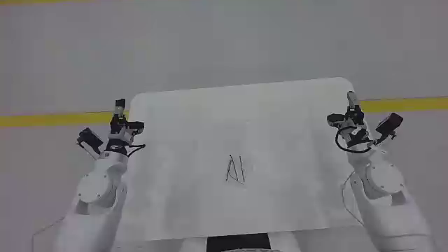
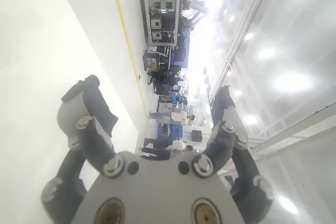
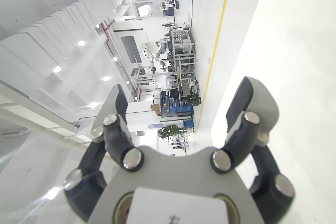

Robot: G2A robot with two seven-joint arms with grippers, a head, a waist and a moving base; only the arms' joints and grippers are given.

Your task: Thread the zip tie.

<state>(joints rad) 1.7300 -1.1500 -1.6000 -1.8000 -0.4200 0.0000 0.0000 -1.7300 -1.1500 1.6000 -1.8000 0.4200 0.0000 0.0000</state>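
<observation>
From above, the zip tie (image 1: 235,170) lay as thin dark strands near the middle of the white table (image 1: 182,203). I couldn't count the strands. It was well apart from the left gripper (image 1: 120,103) and the right gripper (image 1: 351,98), one at each side edge. Seen from above, the jaws were too small to judge. The wrist cameras, which looked past the table into the hall, showed both pairs spread wide and holding nothing.
</observation>
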